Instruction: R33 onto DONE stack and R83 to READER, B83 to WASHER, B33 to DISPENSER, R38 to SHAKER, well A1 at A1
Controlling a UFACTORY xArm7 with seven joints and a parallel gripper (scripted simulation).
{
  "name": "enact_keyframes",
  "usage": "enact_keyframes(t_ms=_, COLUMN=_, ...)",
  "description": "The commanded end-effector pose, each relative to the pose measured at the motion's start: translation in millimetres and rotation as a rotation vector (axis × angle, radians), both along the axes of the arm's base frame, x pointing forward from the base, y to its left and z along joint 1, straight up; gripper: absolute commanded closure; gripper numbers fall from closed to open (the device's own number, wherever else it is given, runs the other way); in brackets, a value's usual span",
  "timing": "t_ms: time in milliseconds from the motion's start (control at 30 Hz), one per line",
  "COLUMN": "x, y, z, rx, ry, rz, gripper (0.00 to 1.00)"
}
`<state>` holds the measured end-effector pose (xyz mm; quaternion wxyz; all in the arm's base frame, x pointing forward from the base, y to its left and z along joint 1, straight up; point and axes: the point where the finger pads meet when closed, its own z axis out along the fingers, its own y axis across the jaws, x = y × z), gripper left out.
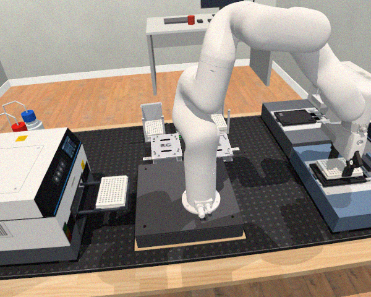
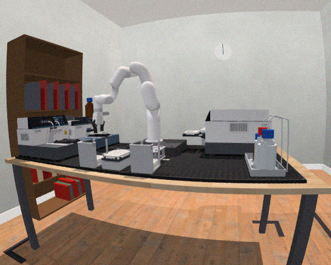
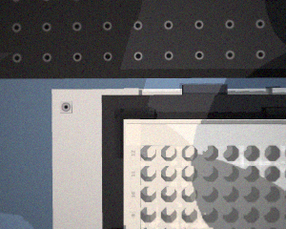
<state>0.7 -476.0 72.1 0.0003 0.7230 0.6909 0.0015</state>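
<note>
Top view, end effector [image 1: 343, 161] gripping plate [image 1: 333, 167]

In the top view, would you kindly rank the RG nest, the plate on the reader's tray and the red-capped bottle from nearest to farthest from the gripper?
From the gripper, shut on a plate at far right:
1. RG nest, mid-deck behind the arm.
2. Plate on the reader's tray, left of centre.
3. Red-capped bottle, far left corner.

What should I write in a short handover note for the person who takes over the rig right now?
Gripper: shut on a white well plate, low over the dark nest of the blue station on the right; not released.
Another plate sits on the tray of the large white instrument.
The grey station's nest behind holds no plate.
Labels unreadable, so finished steps cannot be confirmed.
Left: seat, release, continue the line.
</note>
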Motion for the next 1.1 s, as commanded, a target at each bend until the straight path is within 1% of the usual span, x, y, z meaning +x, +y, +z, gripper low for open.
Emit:
enact_keyframes(t_ms=0, x=0.0, y=-1.5, z=1.6, rx=-0.004, ry=0.0, rz=0.0, gripper=1.0)
enact_keyframes(t_ms=367, x=0.0, y=-1.5, z=1.8, rx=-0.004, ry=0.0, rz=0.0, gripper=1.0)
enact_keyframes(t_ms=1067, x=0.0, y=-1.4, z=-4.5, rx=-0.004, ry=0.0, rz=0.0, gripper=1.0)
